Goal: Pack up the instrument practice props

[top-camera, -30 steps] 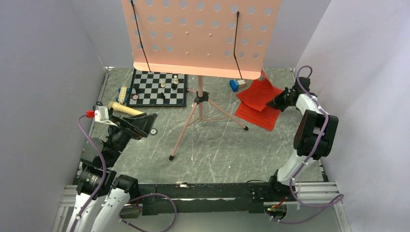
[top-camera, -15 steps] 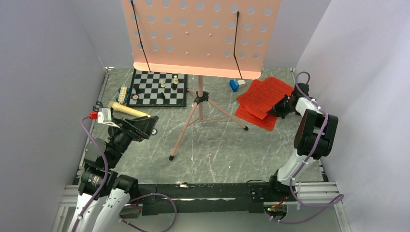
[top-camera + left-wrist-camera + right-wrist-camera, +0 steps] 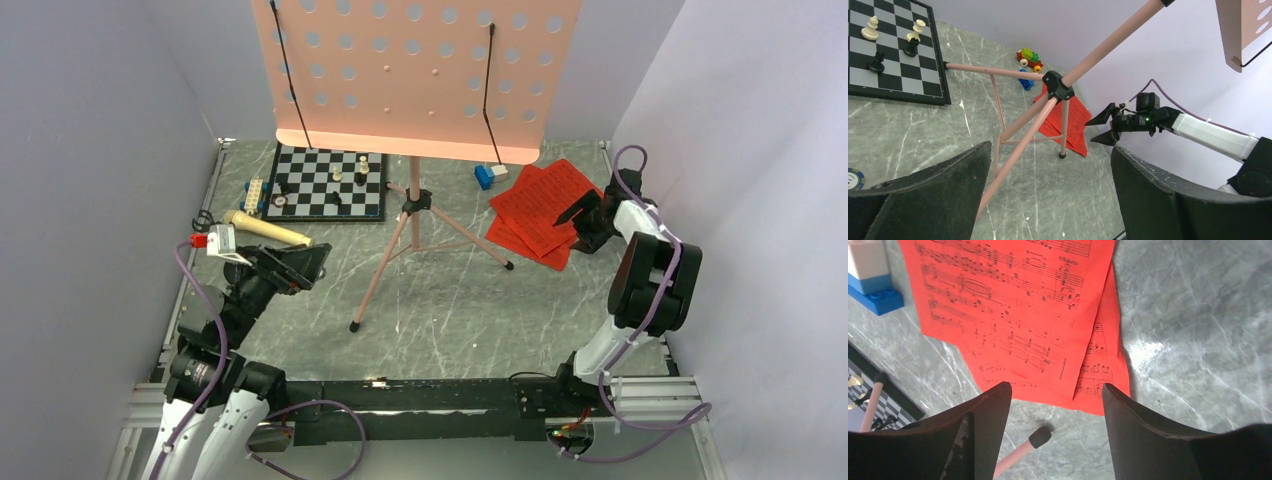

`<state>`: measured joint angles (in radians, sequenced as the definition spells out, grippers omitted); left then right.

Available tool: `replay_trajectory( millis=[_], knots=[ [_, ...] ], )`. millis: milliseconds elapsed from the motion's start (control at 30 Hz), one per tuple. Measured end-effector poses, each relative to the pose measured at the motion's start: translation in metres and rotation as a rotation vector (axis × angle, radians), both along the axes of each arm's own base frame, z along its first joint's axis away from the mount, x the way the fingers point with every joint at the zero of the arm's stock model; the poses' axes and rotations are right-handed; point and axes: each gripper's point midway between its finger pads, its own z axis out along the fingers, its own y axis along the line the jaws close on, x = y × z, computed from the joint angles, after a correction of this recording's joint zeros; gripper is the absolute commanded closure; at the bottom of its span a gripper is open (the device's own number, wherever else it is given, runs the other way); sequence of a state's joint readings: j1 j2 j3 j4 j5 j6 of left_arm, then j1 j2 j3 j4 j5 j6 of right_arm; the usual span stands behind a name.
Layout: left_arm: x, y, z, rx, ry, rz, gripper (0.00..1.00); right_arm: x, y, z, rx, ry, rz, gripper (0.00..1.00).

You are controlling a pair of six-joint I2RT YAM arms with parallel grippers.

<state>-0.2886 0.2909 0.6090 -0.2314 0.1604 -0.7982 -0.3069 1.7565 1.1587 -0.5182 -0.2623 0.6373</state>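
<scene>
Red sheet-music pages point(image 3: 1013, 315) lie flat under the wide-spread right claw point(image 3: 1054, 390).

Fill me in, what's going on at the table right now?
The arms are partway through packing up the instrument props, and neither holds anything. The right gripper hangs open over the red sheet-music pages, which lie flat and overlapping on the table. The left gripper is open too, close to the cream microphone lying at the left. The pink music stand stands upright in the middle, untouched.
</scene>
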Motion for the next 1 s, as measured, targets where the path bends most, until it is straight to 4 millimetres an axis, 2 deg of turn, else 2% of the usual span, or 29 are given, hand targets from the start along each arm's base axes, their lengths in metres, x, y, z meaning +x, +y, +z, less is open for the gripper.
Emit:
replay_trajectory(
  millis=[100, 200, 267, 367, 433, 467, 567, 667, 733, 867, 933, 1000],
  knots=[
    [0.000, 0.000, -0.002, 0.004, 0.008, 0.001, 0.06, 0.005, 0.001, 0.023, -0.044, -0.037, 0.004, 0.27],
    [0.002, 0.000, -0.010, 0.014, 0.021, 0.001, 0.08, 0.018, 0.017, 0.064, -0.108, -0.135, 0.046, 0.28],
    [0.004, -0.001, -0.020, 0.022, 0.042, 0.001, 0.08, 0.023, 0.042, 0.099, -0.145, -0.238, 0.100, 0.28],
    [0.009, -0.003, -0.041, 0.036, 0.087, -0.004, 0.09, 0.017, 0.080, 0.149, -0.173, -0.396, 0.180, 0.30],
    [0.013, -0.006, -0.051, 0.045, 0.113, -0.014, 0.09, 0.005, 0.100, 0.172, -0.182, -0.498, 0.226, 0.30],
    [0.014, -0.008, -0.055, 0.049, 0.125, -0.024, 0.09, -0.003, 0.110, 0.177, -0.187, -0.538, 0.253, 0.30],
    [0.020, -0.015, -0.058, 0.058, 0.136, -0.057, 0.06, -0.030, 0.144, 0.169, -0.214, -0.608, 0.366, 0.30],
    [0.025, -0.024, -0.059, 0.073, 0.130, -0.092, 0.05, -0.058, 0.186, 0.143, -0.240, -0.636, 0.525, 0.29],
    [0.026, -0.032, -0.061, 0.098, 0.121, -0.118, 0.04, -0.075, 0.205, 0.123, -0.252, -0.652, 0.611, 0.29],
    [0.021, -0.053, -0.064, 0.180, 0.080, -0.175, 0.04, -0.090, 0.213, 0.093, -0.305, -0.680, 0.678, 0.28],
    [0.019, -0.060, -0.064, 0.209, 0.060, -0.191, 0.04, -0.090, 0.215, 0.089, -0.341, -0.704, 0.699, 0.28],
    [0.016, -0.068, -0.066, 0.238, 0.047, -0.211, 0.04, -0.088, 0.221, 0.093, -0.382, -0.748, 0.723, 0.28]
  ],
)
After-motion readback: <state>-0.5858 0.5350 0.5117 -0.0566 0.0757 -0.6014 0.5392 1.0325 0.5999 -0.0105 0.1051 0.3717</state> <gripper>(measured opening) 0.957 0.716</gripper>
